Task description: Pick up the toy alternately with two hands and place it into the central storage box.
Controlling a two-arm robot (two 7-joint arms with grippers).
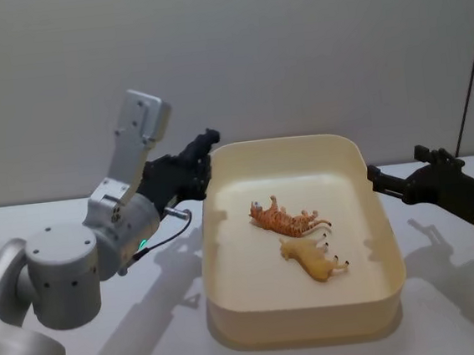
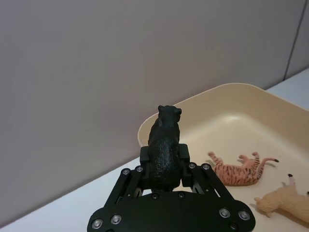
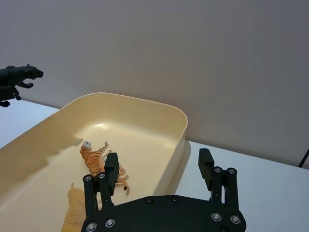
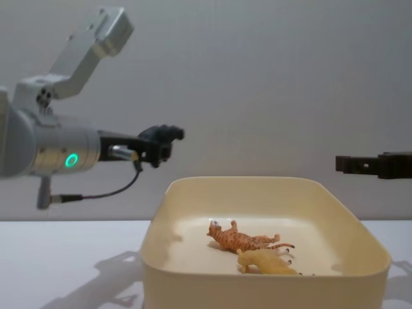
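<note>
From the head view we see our left gripper (image 1: 196, 166) raised just outside the left rim of the central storage box (image 1: 376, 214), near its far-left corner, clenched on a black panther toy (image 1: 204, 145) whose head points toward the box. Our right gripper (image 1: 375, 176) sits at the box's right rim, empty, its fingers spread. Inside the box an orange tiger toy (image 1: 284, 216) lies on its side, and a tan lion toy (image 1: 315, 259) lies just beside it, nearer to us. The box rests on a white table (image 1: 181, 292).

In the left wrist view we see the panther (image 2: 164, 145) clamped between our left gripper's (image 2: 164, 166) fingers, back toward the camera. Beyond it the box (image 2: 193, 102) holds the tiger (image 2: 239, 170) and the lion (image 2: 285, 202).

In the right wrist view our right gripper (image 3: 159, 169) hangs with jaws released and nothing between them, over the box's near rim (image 3: 176, 145). The tiger (image 3: 94, 155) lies on the box floor, the lion (image 3: 73, 212) partly hidden behind a finger. The panther (image 3: 19, 75) shows far off, above the box's opposite side.

In the chest view our left gripper (image 4: 154, 147) holds the panther (image 4: 164, 135) well above the box's (image 4: 257, 283) left rim, on the silver arm with its green light. Our right gripper (image 4: 344, 163) is level with it on the right. The tiger (image 4: 244, 239) and the lion (image 4: 265, 261) lie close together in the box.
</note>
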